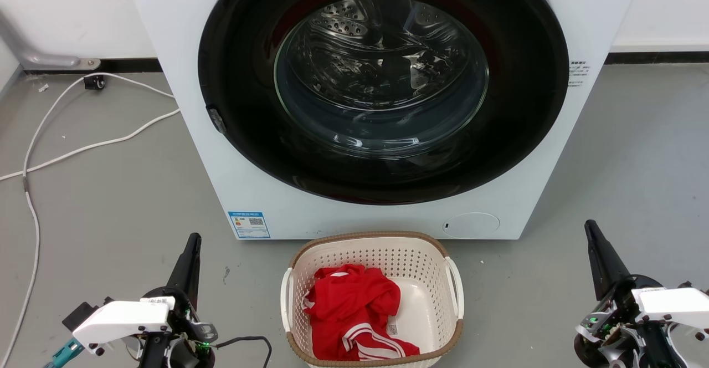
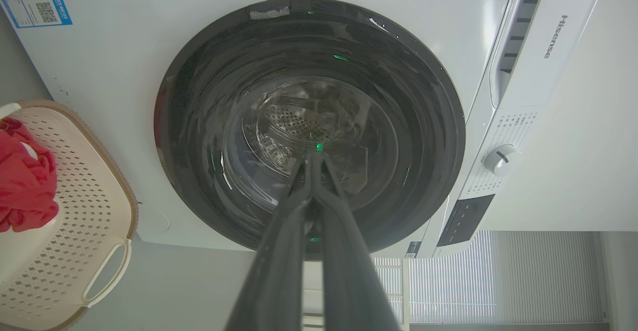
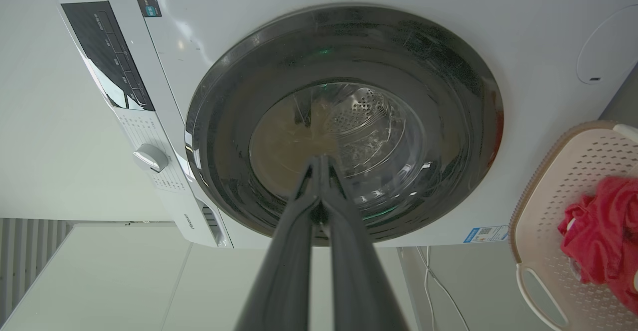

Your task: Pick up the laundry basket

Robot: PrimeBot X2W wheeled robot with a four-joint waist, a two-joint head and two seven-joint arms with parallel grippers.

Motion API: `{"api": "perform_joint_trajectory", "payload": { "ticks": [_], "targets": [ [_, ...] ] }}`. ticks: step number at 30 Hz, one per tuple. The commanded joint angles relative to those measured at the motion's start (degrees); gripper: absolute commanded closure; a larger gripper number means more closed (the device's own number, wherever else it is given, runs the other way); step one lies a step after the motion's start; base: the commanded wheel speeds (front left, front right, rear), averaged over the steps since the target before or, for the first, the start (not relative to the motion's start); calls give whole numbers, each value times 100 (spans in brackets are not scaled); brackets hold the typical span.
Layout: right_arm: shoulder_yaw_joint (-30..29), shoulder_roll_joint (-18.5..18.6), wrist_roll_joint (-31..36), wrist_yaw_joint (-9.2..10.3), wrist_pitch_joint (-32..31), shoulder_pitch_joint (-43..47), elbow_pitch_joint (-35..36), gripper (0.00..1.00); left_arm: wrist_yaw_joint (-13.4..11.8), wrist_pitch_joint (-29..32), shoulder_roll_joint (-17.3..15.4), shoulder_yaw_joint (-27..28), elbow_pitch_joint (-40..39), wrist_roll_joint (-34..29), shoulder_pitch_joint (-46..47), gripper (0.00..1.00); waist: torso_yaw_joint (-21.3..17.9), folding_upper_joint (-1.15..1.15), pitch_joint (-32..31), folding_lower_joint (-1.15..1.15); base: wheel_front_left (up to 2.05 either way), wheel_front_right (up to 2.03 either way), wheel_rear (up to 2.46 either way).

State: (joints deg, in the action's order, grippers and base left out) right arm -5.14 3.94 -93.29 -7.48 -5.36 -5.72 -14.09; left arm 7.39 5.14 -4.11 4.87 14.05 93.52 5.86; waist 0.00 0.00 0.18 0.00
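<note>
Laundry basket (image 1: 366,236): held red cloth (image 1: 354,301), perhaps a shirt.
Your left claw (image 1: 192,241): pressed together, clear of it.
Your right claw (image 1: 590,229): pressed together.

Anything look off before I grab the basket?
Nothing stands out. The cream perforated plastic laundry basket sits upright before the white washing machine, red garment bunched inside; only a loose white cable snakes across the floor, left.

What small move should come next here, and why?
Probably bring both grippers inward toward the white handles of the laundry basket: the left gripper and right gripper sit shut, wide to either side, and it rests untouched on the floor between them.
</note>
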Motion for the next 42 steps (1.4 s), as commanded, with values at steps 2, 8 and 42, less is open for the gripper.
{"api": "perform_joint_trajectory", "payload": {
  "ticks": [2,8,42],
  "targets": [
    [-17,-14,11,-2,-19,-85,-9,100,18,28,11,22,10,-13,49,100,0,0,0,0,0,0,0],
    [-27,-21,25,-2,-23,-87,-10,100,18,28,18,33,10,-29,51,100,0,0,0,0,0,0,0],
    [79,-7,1432,-1,525,91,331,0,3,-519,57,-249,-320,-1174,99,0,31,0,3,0,0,0,0]
  ]
}}
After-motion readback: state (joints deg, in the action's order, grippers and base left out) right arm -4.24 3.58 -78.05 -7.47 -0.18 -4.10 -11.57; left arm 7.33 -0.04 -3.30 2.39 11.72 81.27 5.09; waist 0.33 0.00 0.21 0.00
